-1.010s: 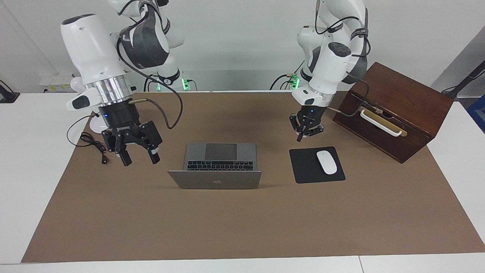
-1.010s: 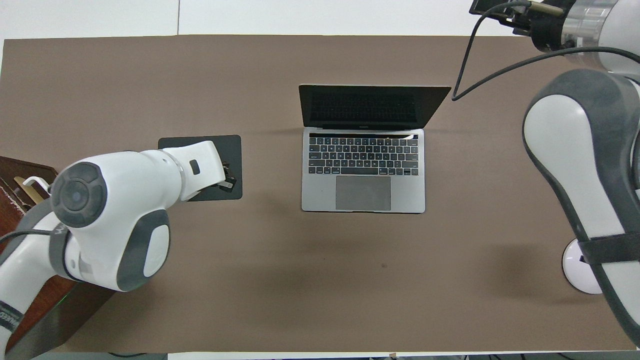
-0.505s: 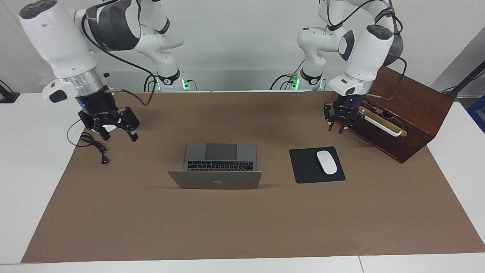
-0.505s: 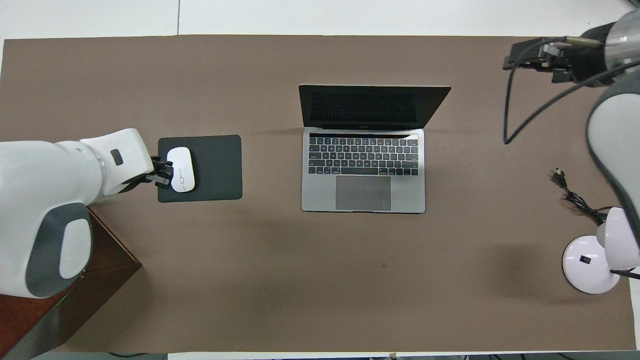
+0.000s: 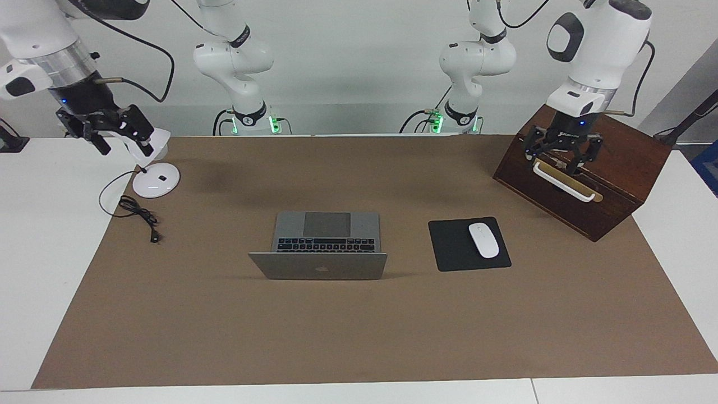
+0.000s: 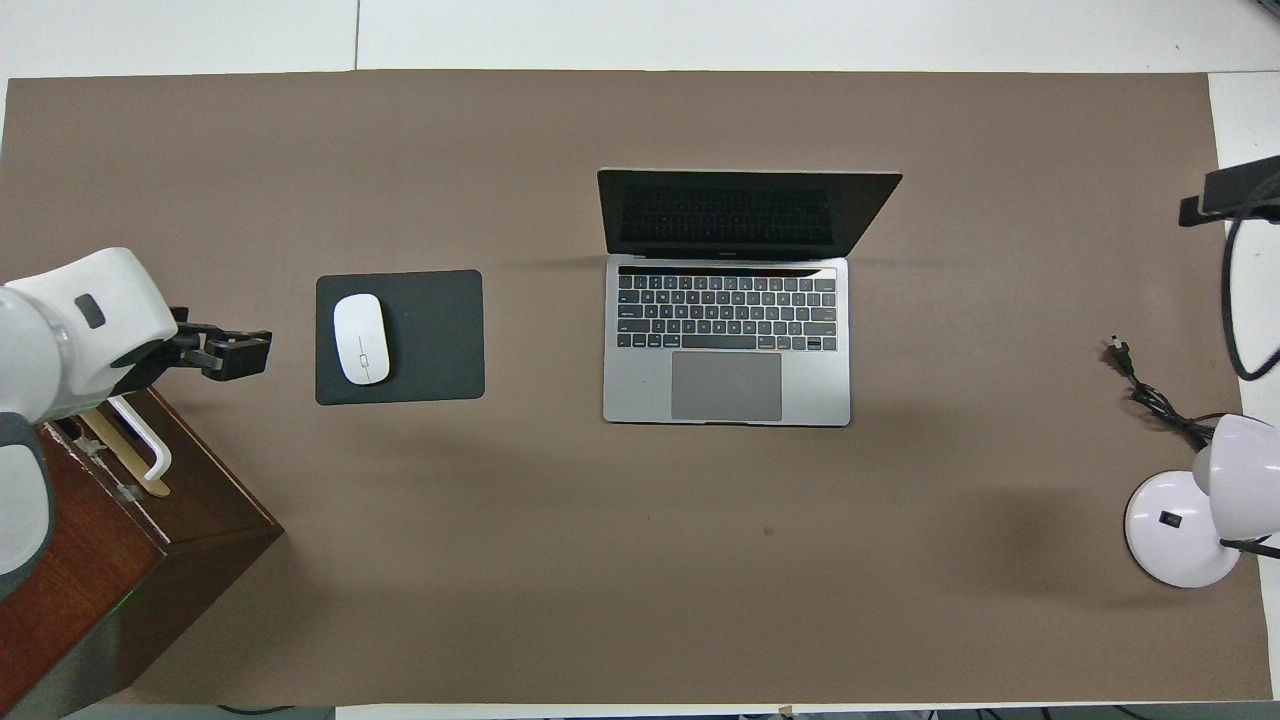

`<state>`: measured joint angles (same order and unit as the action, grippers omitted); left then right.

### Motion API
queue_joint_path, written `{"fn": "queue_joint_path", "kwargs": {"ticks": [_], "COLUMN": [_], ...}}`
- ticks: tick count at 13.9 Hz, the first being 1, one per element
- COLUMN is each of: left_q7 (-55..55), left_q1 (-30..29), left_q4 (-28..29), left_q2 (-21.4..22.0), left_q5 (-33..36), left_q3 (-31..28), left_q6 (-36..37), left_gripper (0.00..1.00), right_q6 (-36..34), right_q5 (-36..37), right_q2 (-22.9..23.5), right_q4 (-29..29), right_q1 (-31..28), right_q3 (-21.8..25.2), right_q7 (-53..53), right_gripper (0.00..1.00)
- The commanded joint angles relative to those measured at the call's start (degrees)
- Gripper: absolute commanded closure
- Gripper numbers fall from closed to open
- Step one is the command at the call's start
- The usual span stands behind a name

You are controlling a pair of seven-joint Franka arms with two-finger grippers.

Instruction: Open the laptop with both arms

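A: On the brown mat (image 5: 359,336), in the facing view, the laptop (image 5: 321,247) stands already open, about the middle of the table, with its lid upright and the logo toward the camera. The black mouse pad (image 5: 449,249) with the white mouse (image 5: 483,239) lies beside it, toward the left arm's end.

B: And the arms?

A: Both are raised and well apart from the laptop. The left gripper (image 5: 562,151) hangs over the wooden box (image 5: 617,163), just above its white handle (image 5: 564,182), with the fingers spread wide and nothing between them. The right gripper (image 5: 109,132) is over the desk lamp (image 5: 154,178) at the other end, also spread and empty.

B: What does the overhead view add?

A: From above, the laptop (image 6: 727,300) shows its keys, its trackpad and a dark screen. The left gripper (image 6: 225,345) appears between the box (image 6: 150,540) and the mouse pad (image 6: 440,340). Of the right gripper (image 6: 1235,195) only a dark tip shows at the edge.

B: How will the laptop handle?

A: I judge it stiff, thin and smooth metal, rather slippery, with a fragile screen. One gripper should press the base near the trackpad, and the other should take the free edge of the lid at its middle, gently. The task looks done to me.
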<state>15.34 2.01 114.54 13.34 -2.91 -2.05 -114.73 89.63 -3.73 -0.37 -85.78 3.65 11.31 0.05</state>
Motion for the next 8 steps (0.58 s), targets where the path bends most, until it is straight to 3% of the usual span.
{"fn": "queue_joint_path", "kwargs": {"ticks": [1, 4, 8], "left_q7": [-4.9, -5.3, -6.5], "left_q1": [-1.6, -1.5, -1.4], "left_q4": [-8.3, -19.2, -23.1], "left_q2": [-3.0, -6.7, -6.9], "left_q5": [1.4, 2.9, 3.0], "left_q3": [0.6, 0.6, 0.7], "left_q6": [7.8, 19.7, 27.4], "left_gripper": [0.0, 0.0, 0.0], "right_q6": [-0.8, 0.4, 2.6], "right_q5": [2.8, 2.9, 2.9], "right_q2": [-2.9, -3.3, -6.2], "right_q4": [-3.7, -5.9, -9.7], "right_q1": [-4.8, -8.8, -8.7], "right_q3": [-8.7, -15.1, -15.1], "right_q7": [6.4, 9.7, 9.9], "right_gripper": [0.0, 0.0, 0.0]}}
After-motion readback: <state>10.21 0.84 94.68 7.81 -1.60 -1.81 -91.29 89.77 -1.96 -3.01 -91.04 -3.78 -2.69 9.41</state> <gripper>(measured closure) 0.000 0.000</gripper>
